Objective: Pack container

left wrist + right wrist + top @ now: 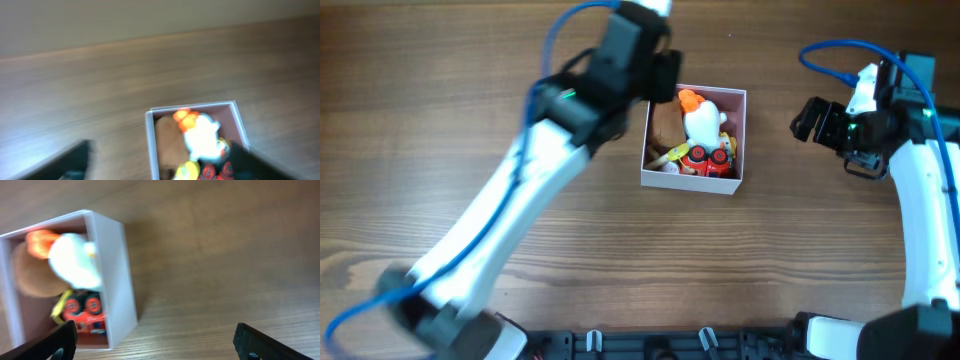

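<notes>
The container point(690, 181) is a square white box with a pink interior at the table's middle. It holds a white plush toy with an orange top point(701, 122), a brown plush point(667, 122), a red toy car point(710, 160) and a yellow piece point(677, 152). My left gripper point(665, 75) hovers over the box's far left corner. In the blurred left wrist view its jaws point(160, 167) are open and empty above the container point(149, 145). My right gripper point(807, 118) is to the right of the box, and its jaws point(157, 342) are open and empty beside the container point(115, 275).
The wooden table point(470, 60) surrounds the box. The left arm point(510, 200) crosses the table diagonally from the front left. The right arm point(925, 210) runs along the right edge.
</notes>
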### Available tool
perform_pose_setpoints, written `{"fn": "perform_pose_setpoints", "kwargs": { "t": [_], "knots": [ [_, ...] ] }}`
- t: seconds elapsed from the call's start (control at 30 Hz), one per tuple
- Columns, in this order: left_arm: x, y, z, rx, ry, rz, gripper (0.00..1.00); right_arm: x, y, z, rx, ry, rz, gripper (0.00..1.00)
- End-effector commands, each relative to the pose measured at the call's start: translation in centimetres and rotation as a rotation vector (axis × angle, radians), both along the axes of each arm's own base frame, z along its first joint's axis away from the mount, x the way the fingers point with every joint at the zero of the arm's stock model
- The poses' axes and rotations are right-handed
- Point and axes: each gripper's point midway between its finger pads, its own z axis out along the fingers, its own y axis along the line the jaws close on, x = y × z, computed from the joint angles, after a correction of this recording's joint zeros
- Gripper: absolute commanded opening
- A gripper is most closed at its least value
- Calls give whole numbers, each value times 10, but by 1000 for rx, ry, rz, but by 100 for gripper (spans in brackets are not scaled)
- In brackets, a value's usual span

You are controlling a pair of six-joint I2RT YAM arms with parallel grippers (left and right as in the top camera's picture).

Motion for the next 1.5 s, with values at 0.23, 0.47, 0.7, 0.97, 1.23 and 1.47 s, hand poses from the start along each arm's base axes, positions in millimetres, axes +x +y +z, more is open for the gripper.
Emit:
{"fn": "perform_pose_setpoints", "kwargs": {
  "t": [0.23, 0.47, 0.7, 0.97, 1.23, 1.47],
  "knots": [
    [-108, 182, 78, 22, -48, 478, 100, -46, 53, 162, 5, -603, 300, 100],
    [-171, 229, 70, 72, 30, 600, 100, -104, 63, 225, -101, -865, 334, 100],
    [-186, 234, 66, 91, 55, 599, 100, -133, 68, 228, -108, -887, 335, 100],
    [-186, 234, 66, 91, 55, 599, 100, -135, 69, 212, -83, -815, 331, 100],
    [-186, 234, 66, 91, 55, 599, 100, -137, 66, 204, -83, -777, 316, 100],
    [-186, 234, 66, 91, 55, 599, 100, -131, 62, 215, -215, -845, 389, 100]
  ]
}}
